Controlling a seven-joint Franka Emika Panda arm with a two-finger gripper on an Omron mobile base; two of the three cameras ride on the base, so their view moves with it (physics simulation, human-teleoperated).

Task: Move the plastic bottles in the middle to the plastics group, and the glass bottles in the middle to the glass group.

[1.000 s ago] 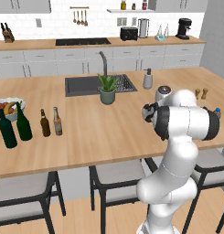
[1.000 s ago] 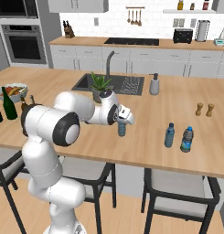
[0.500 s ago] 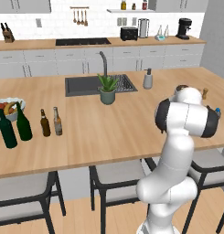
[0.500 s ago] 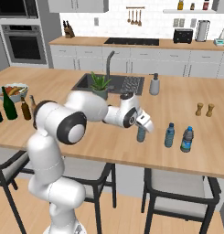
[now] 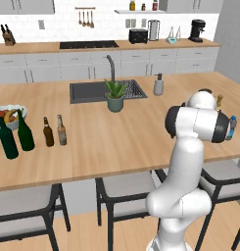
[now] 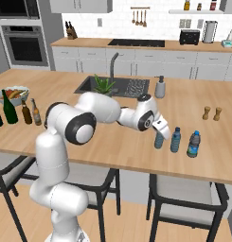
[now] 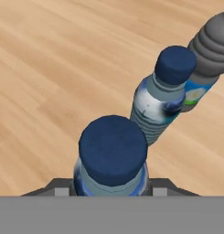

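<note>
Risk of toppling: small plastic bottle (image 6: 159,140) pinched between fingers (image 7: 58,191), upright on tabletop (image 6: 136,151) just beside plastics group (image 6: 184,142). Could knock nearest neighbour (image 7: 161,98) if nudged sideways or released tilted. Brown bottles (image 5: 55,131) already with glass group.

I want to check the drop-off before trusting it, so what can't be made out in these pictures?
- Whether the hand is shut on the plastic bottle: in the right base view the white hand covers the bottle's top; in the hand view the grey band cuts off the fingertips.
- Whether that bottle stands on the counter: too small to tell.
- Label print on the two blue bottles: too small.
- The bottles in the left base view: the arm hides most.
</note>
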